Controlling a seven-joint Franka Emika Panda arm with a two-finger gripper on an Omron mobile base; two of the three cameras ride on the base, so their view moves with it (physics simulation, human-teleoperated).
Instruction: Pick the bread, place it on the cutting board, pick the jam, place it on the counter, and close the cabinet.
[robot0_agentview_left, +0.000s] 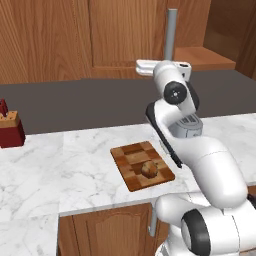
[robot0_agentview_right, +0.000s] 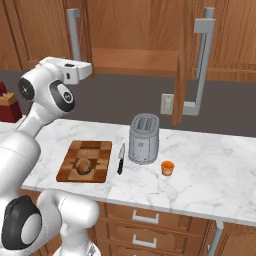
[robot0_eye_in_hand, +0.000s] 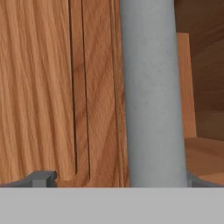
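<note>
Arm raised high, wrist level, claw (robot0_agentview_right: 89, 69) reaching forward

I count one bread (robot0_agentview_right: 84, 166) on one cutting board (robot0_agentview_right: 97, 149) at lower left of the right base view, one jam (robot0_agentview_right: 167, 168), one toaster (robot0_agentview_right: 144, 138), one knife (robot0_agentview_right: 120, 160), and three grey bar handles (robot0_agentview_right: 73, 33) up top.

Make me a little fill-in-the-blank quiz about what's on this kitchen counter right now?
1. The bread lies on the ____.
2. The jam stands on the ____, right of the toaster.
3. Between the cutting board and the toaster lies a ____.
4. The cabinet doors are ____.

Missing words: cutting board; counter; knife; open
</note>
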